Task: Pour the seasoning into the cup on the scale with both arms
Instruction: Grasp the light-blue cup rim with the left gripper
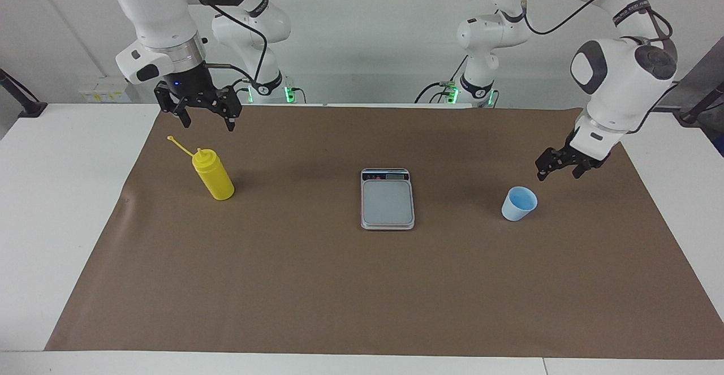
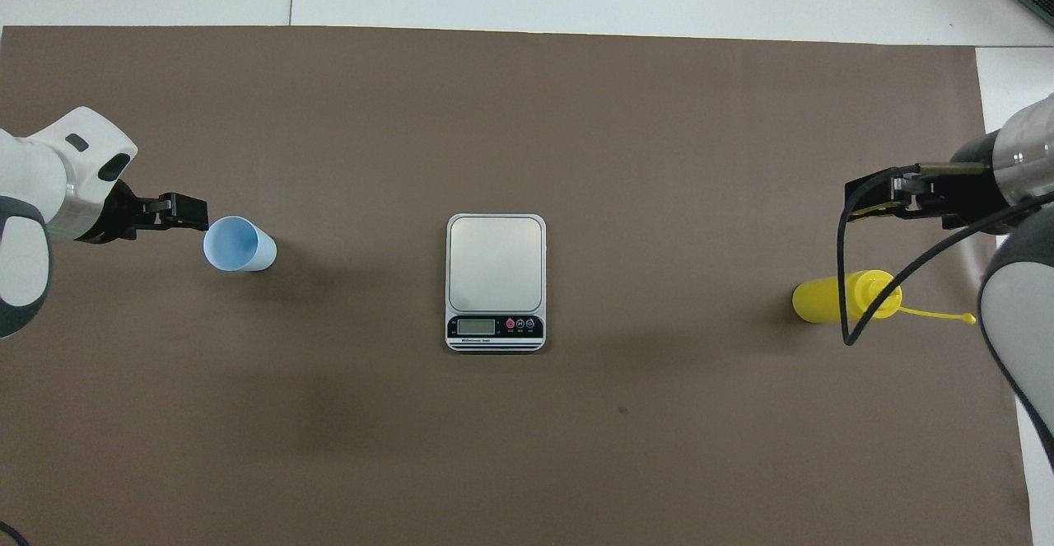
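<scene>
Cup (image 1: 518, 203) empty, upright nr spread-apart left tool (image 1: 557, 166); right tool (image 1: 205, 112) apart over bottle (image 1: 213, 175).

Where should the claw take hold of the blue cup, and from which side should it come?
Probably the cup's side wall, around the middle, coming down from above at the left arm's end of the table, where the open left claw already hangs. The cup stands upright, round and tapered, mouth up, so a side pinch should keep it level for placing on the scale.
</scene>
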`<state>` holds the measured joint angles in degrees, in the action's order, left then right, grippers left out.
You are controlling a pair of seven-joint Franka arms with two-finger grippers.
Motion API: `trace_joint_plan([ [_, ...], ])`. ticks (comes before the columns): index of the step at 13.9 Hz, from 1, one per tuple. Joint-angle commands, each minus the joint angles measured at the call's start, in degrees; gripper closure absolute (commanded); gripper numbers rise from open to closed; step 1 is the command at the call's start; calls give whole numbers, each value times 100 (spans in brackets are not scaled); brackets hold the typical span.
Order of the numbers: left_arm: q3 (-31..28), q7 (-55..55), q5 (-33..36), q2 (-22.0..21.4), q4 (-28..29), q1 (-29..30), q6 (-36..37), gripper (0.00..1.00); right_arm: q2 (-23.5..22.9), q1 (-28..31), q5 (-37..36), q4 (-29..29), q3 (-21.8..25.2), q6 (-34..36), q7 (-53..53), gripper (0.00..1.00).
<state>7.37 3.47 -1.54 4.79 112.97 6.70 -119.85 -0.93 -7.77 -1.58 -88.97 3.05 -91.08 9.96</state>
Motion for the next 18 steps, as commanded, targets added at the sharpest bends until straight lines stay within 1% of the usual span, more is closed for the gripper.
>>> trace_joint_plan([
  [1,19,101,-101,258,225,34,-529,0,93,65,-27,-112,-32,12,-134,0],
  [2,19,214,-101,294,312,-19,-600,0,93,65,-27,-112,-32,12,-134,0],
  [4,19,294,-101,198,680,-54,-706,0,93,65,-27,-112,-32,12,-134,0],
  [7,19,277,-101,250,735,-46,-863,0,93,65,-27,-112,-32,12,-134,0],
  [9,19,285,-101,442,744,-54,-1109,0,93,65,-27,-112,-32,12,-134,0],
  [11,19,294,-101,505,761,-46,-1128,0,93,65,-27,-112,-32,12,-134,0],
  [12,19,312,-101,505,787,-54,-1119,3,93,65,-27,-112,-32,12,-134,0],
  [13,19,434,-101,505,788,-54,-1110,25,93,65,-27,-112,-32,12,-134,0],
  [14,28,574,-101,505,788,-63,-1102,51,93,65,-27,-112,-32,12,-134,0],
  [15,28,593,-101,496,788,-141,-1084,84,93,65,-27,-112,-32,12,-134,0],
  [16,19,523,-101,496,788,-194,-1075,100,93,65,-27,-112,-32,12,-134,0],
  [18,19,514,-92,505,753,-204,-1049,100,93,65,-27,-112,-32,12,-134,0],
])
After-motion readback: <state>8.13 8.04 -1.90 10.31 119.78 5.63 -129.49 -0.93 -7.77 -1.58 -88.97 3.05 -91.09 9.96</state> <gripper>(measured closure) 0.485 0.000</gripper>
